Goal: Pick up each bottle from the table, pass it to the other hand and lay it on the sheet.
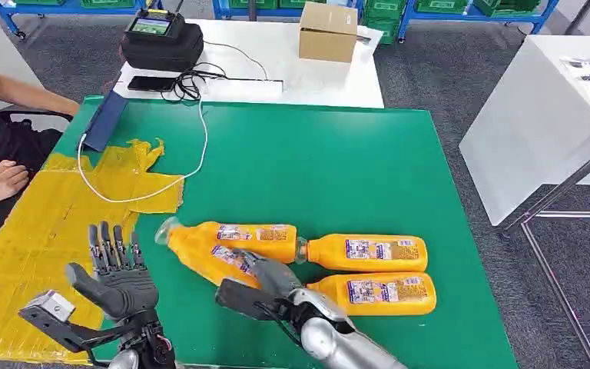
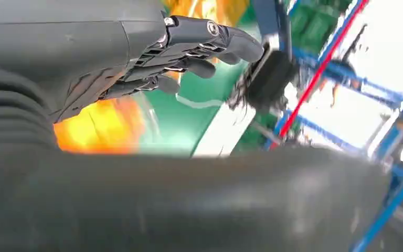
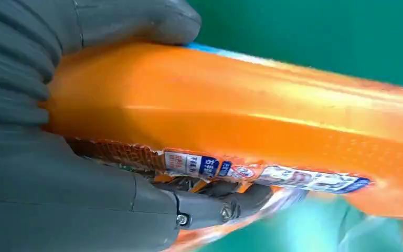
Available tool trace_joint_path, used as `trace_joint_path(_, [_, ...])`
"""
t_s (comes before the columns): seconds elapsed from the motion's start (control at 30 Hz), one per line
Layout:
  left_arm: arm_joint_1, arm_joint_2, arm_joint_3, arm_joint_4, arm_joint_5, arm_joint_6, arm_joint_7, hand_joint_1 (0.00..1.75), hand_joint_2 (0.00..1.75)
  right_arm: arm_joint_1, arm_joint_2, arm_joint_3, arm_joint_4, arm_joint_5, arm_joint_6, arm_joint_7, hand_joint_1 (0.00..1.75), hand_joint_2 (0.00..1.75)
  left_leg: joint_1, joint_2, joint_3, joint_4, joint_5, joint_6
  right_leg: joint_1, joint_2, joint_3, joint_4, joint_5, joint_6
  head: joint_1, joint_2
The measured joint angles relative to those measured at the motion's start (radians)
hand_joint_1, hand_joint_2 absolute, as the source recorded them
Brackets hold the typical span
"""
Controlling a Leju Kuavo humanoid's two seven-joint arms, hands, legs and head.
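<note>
I count four orange bottles on the green surface [image 1: 338, 154]. My right hand [image 1: 265, 277] grips one bottle [image 1: 203, 254], tilted, beside the yellow sheet [image 1: 38, 231]; three others [image 1: 369, 252] lie close by. My left hand [image 1: 115, 269] is spread, holding nothing.

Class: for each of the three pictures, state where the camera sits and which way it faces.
Head view: high on the body, facing forward and down at the green table; left hand and right hand show.
Left wrist view: behind the left hand, facing the table's far edge.
Right wrist view: behind the right hand.
Head and right wrist share the held bottle.
</note>
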Motion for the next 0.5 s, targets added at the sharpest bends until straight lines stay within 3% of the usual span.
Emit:
trace_joint_path(0.07, [0.027, 0.000, 0.000, -0.025, 0.005, 0.029, -0.003, 0.00, 1.75, 0.087, -0.006, -0.030, -0.102, -0.083, -0.085, -0.032, 1.75, 1.75, 0.000, -0.001, -0.003, 0.000, 0.000, 0.000, 0.000, -0.001, -0.002, 0.000, 0.000, 0.000, 0.000, 0.000])
trace_joint_path(0.2, [0.048, 0.000, 0.001, -0.050, 0.011, 0.045, -0.006, 0.00, 1.75, 0.181, -0.018, -0.045, -0.214, -0.114, -0.120, -0.035, 1.75, 1.75, 0.001, -0.001, -0.011, 0.000, 0.000, 0.000, 0.001, -0.001, -0.010, 0.001, 0.000, 0.000, 0.000, 0.000])
trace_joint_path(0.37, [0.069, 0.000, 0.000, -0.069, 0.021, 0.054, -0.001, 0.00, 1.75, 0.251, -0.024, -0.053, -0.336, -0.161, -0.205, -0.144, 1.75, 1.75, 0.000, -0.001, -0.016, 0.000, 0.000, 0.000, 0.001, -0.003, -0.014, 0.001, 0.000, 0.000, 0.000, 0.000])
trace_joint_path(0.5, [0.083, 0.007, -0.006, -0.078, 0.056, -0.021, 0.035, 0.00, 1.75, 0.281, -0.029, -0.051, -0.434, -0.160, -0.220, -0.166, 1.75, 1.75, 0.000, -0.002, -0.017, 0.000, 0.000, 0.000, 0.000, -0.003, -0.015, 0.001, 0.000, 0.000, 0.000, 0.000])
